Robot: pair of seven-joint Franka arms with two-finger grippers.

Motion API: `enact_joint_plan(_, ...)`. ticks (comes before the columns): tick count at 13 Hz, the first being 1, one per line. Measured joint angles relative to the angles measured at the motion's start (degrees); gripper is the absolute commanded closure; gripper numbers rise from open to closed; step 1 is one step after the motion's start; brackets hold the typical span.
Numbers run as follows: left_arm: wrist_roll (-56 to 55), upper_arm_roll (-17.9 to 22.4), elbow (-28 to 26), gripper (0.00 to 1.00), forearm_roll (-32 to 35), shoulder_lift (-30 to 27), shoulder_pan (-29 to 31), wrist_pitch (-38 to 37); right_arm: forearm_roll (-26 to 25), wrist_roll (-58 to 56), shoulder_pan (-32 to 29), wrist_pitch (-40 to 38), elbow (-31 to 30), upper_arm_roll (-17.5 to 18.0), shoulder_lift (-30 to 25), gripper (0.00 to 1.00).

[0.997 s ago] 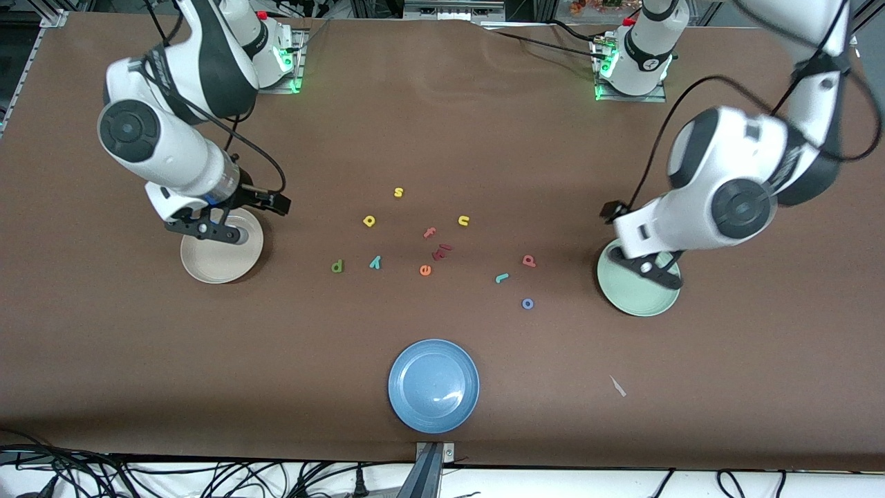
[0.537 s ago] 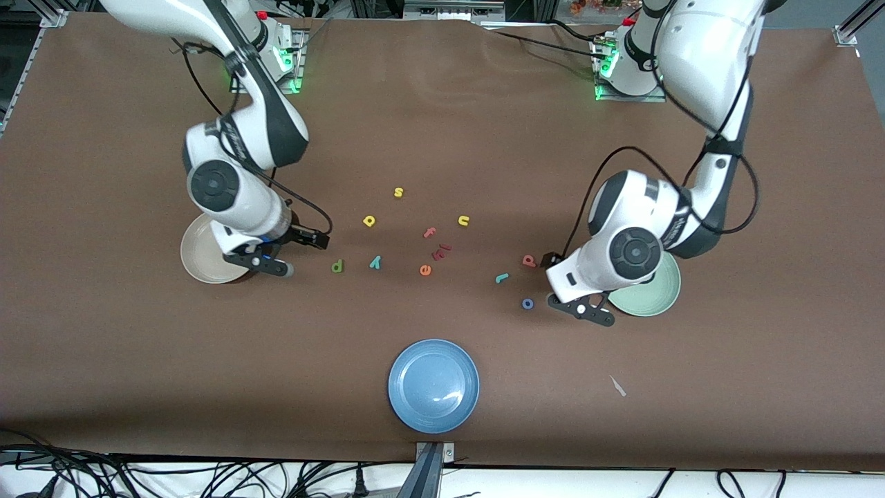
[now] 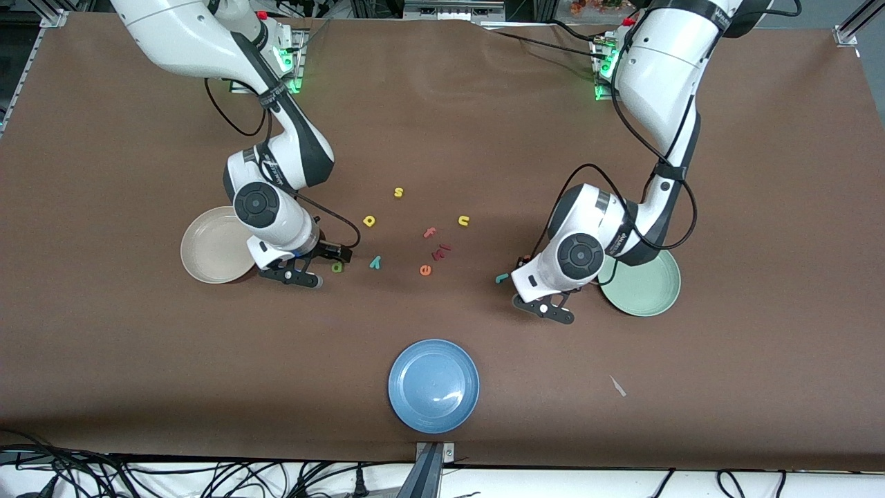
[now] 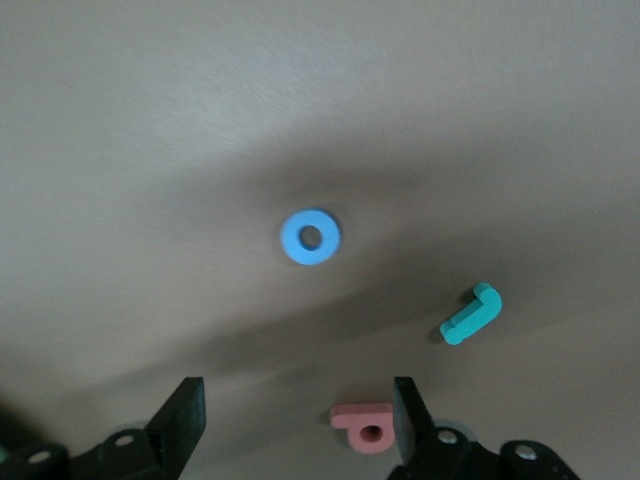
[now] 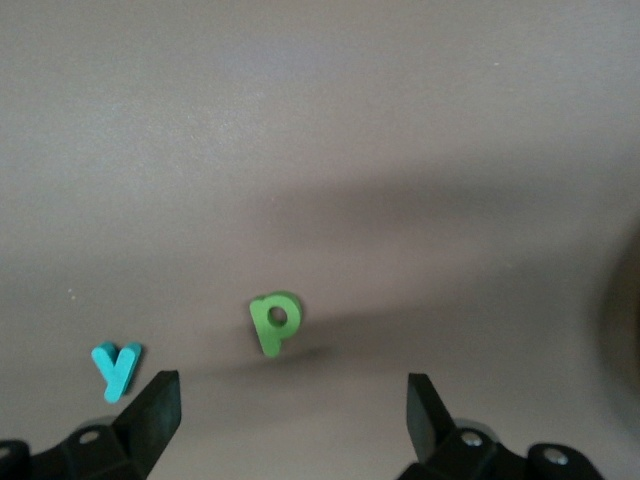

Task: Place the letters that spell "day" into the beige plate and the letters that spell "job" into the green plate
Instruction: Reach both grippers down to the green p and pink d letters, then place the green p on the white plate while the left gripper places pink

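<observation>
My right gripper (image 3: 294, 277) (image 5: 290, 415) hangs open low over the table between the beige plate (image 3: 200, 242) and the green "d" (image 3: 337, 267) (image 5: 271, 320). The teal "y" (image 3: 375, 261) (image 5: 117, 368) lies just past the "d", and the yellow "a" (image 3: 369, 221) is farther from the front camera. My left gripper (image 3: 544, 309) (image 4: 298, 425) is open and low beside the green plate (image 3: 650, 294). The pink "b" (image 4: 365, 426) lies between its fingers, close to one of them. The blue "o" (image 4: 310, 237) and teal "j" (image 3: 502, 278) (image 4: 472, 314) lie apart from it. In the front view the arm hides "o" and "b".
Other letters lie mid-table: a yellow "s" (image 3: 398, 192), a yellow "u" (image 3: 463, 220), a pink "f" (image 3: 430, 232), a dark red piece (image 3: 441, 251) and an orange "e" (image 3: 425, 270). A blue plate (image 3: 433, 385) sits near the front edge. A pale scrap (image 3: 617, 386) lies toward the left arm's end.
Both arms swung in from over their plates toward the letters. The right gripper came down beside the "d". The left gripper came down over the "o" and "b".
</observation>
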Motion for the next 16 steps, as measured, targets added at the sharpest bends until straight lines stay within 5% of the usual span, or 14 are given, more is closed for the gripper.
enact_joint_plan(7,0.0,-1.3,-6.1,0.18,0.0,-0.2,-0.6,4.3,0.0,0.0,0.4,3.0,0.2,0.0,3.9,0.01)
enact_joint_plan(9,0.0,-1.4,-7.1,0.23,0.0,-0.8,-0.8,4.3,0.0,0.0,0.7,3.2,0.3,0.0,4.6,0.10)
enact_joint_plan(16,0.0,-1.2,-8.1,0.74,0.0,-1.8,-1.0,4.3,0.0,0.0,0.6,3.5,0.9,-0.5,5.1,0.20)
